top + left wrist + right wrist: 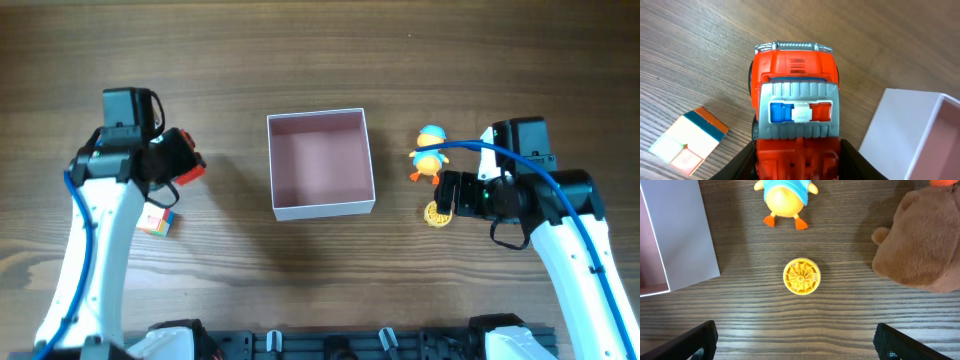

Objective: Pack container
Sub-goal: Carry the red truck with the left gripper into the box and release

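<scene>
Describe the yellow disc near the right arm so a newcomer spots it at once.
Find the container mid-table, then look toward the right arm. Beside the duck, by the open right gripper, lies the disc. It alone is flat, round, all yellow and ribbed.

Soft, even light, fairly bright in all three views.

Overhead: faint diffuse shadows on worktop (320,60) beneath both arms and along near wall of container (325,208). Wood grain crisp edge to edge.

Left wrist: orange truck (797,75) between the jaws, sharp and saturated, with small highlights on its chrome bumper. Cube (685,142) left of the jaws washed pale.

Right wrist: yellow disc (801,276) ahead of the jaws crisp. Soft shadow left of plush (925,245), ahead-right. Jaws themselves dark and slightly blurred at frame bottom.
</scene>
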